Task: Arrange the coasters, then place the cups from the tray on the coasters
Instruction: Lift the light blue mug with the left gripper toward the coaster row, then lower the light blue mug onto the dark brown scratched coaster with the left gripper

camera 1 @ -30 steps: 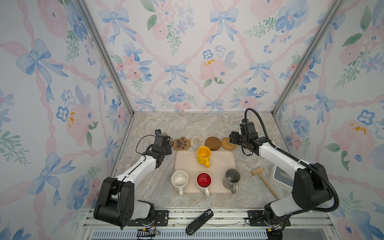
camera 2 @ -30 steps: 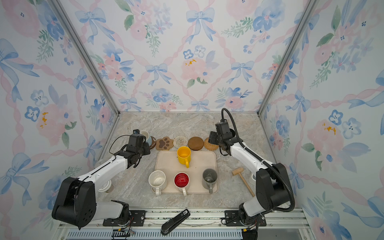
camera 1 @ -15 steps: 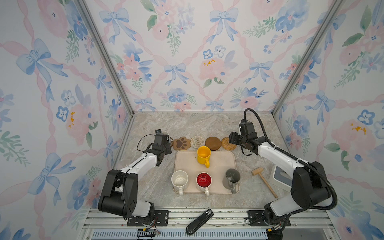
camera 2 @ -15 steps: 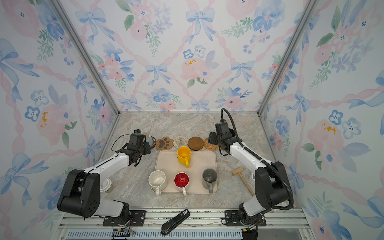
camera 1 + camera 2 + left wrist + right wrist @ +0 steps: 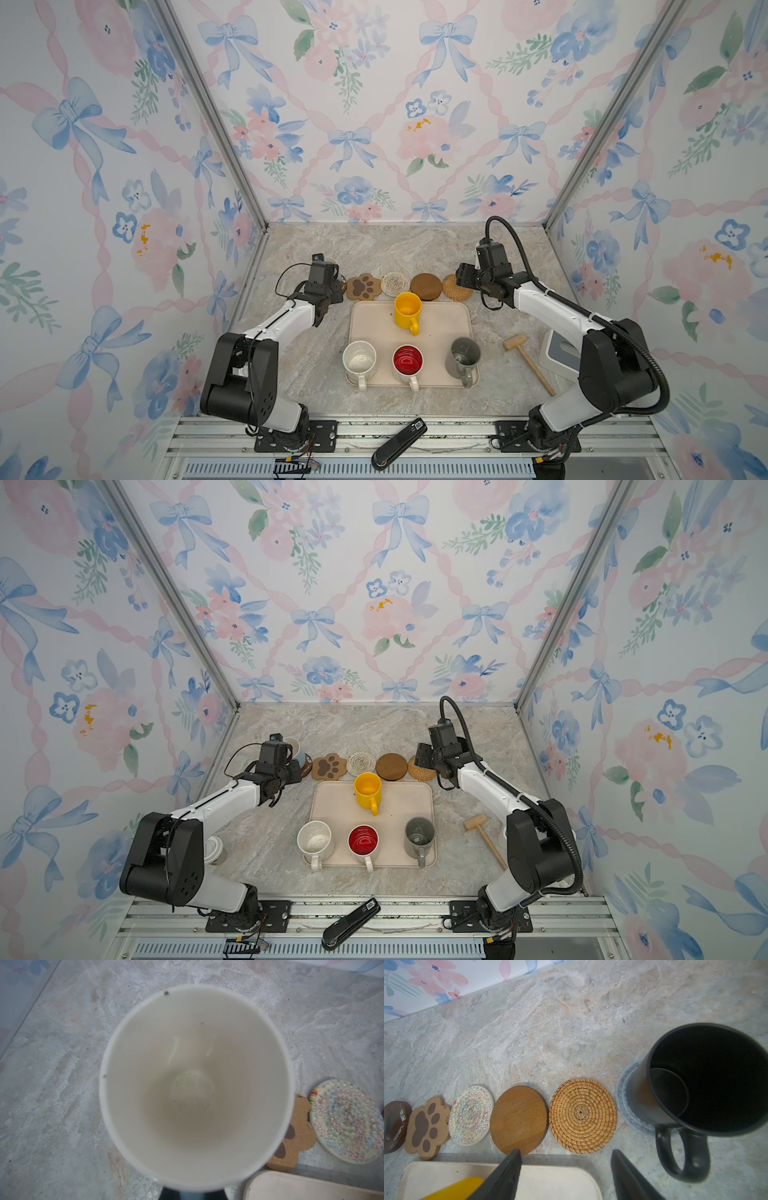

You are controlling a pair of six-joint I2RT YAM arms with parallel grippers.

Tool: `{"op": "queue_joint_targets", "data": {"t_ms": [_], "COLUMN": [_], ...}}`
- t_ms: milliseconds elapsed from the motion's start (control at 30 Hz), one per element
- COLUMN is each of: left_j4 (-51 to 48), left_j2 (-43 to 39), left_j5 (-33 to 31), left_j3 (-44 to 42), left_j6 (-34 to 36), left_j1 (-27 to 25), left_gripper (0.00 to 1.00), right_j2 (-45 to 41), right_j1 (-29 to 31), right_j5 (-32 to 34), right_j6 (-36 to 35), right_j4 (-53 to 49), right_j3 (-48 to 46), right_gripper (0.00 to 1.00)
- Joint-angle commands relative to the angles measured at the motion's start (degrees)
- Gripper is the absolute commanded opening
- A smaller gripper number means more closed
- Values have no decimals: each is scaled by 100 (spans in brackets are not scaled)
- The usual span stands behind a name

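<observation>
6 coasters point(image 5: 425, 286) line up behind the beige tray point(image 5: 442, 332) holding 4 upright mugs point(image 5: 407, 309).

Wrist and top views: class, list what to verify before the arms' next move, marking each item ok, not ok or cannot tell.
1. black mug upright on grey coaster: ok.
2. right jaws open, clear of black mug: ok.
3. left jaws shut on blue mug: ok.
4. blue mug seated on dark coaster: cannot tell.
5. paw, woven, wooden, rattan coasters bare: ok.
6. yellow, cream, red, grey mugs upright on tray: ok.

We see a light blue cup point(image 5: 195, 1084), white inside, a black cup point(image 5: 639, 1097), and a cream coaster point(image 5: 471, 1115) with coloured zigzags.
</observation>
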Motion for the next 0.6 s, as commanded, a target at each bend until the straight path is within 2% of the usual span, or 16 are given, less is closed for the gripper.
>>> {"op": "queue_joint_targets", "data": {"t_ms": [0, 567], "left_j4": [290, 179], "left_j2": [60, 110], "left_j5": [-118, -342], "left_j3": [268, 261], "left_j6": [161, 241], "left_j1": [49, 52], "left_gripper": [0, 0], "right_j2": [80, 167], "right_j1": [-54, -52], "right_j5": [-42, -80], "right_j6": [-57, -86], "right_j4": [7, -55], "right_j3": [173, 243], "right_gripper": [71, 71]}}
